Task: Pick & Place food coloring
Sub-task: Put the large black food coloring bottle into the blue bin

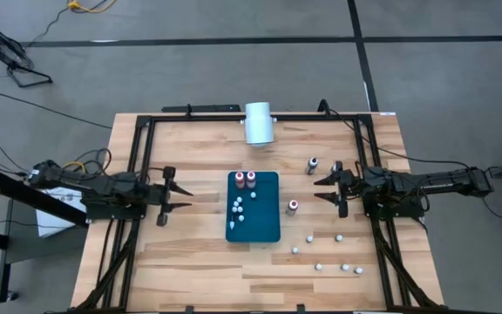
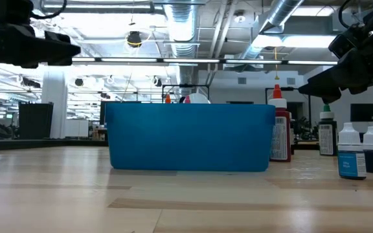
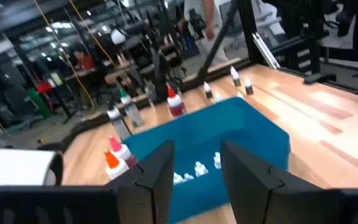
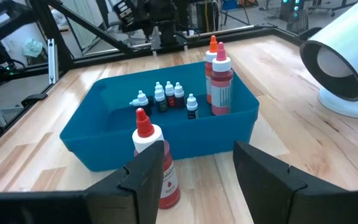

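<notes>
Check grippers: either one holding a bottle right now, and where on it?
Nothing is held. The left gripper and the right gripper are both open and empty, one on each side of the blue bin; the red-capped bottle stands free.

the table (image 1: 190, 270) is made of pale wooden planks with visible grain and a smooth, faintly satin finish. at the centre of the high view, a blue bin (image 1: 268, 228) is seen, of smooth moulded plastic with a soft sheen. the food coloring (image 4: 221, 84) bottles are of glossy plastic, with printed paper labels on the taller ones and small ribbed caps. at the upper middle, a white cylinder (image 1: 258, 123) is shown with a smooth matt surface. the left gripper (image 1: 178, 197) and right gripper (image 1: 328, 188) are formed of dark matt plastic. a black metal frame (image 1: 138, 157) is set along the table's edges.
</notes>
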Tool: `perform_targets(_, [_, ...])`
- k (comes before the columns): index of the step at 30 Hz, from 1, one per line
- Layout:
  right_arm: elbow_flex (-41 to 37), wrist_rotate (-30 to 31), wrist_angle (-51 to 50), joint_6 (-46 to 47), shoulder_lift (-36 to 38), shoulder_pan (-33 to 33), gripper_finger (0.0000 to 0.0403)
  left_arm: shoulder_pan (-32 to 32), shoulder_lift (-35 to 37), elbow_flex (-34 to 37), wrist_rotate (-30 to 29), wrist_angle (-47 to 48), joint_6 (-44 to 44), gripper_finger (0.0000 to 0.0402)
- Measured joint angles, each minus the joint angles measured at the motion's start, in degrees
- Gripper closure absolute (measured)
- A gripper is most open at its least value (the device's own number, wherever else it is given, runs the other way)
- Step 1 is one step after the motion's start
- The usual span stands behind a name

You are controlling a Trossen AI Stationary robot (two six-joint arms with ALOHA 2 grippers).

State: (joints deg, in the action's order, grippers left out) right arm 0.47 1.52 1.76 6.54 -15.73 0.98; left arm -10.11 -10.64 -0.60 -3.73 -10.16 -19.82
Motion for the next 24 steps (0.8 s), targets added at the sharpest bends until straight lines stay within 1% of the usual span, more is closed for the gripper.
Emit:
perform_targets(5, [0.0,0.0,0.0,0.0,0.0,0.0,0.0219,0.0,10.7,0.0,-0.8,7.5,-1.1,0.0278])
perform_targets(24, [0.0,0.0,0.0,0.0,0.0,0.0,0.0219,0.1,9.6,0.1,-1.1,7.4,-0.7,0.0278])
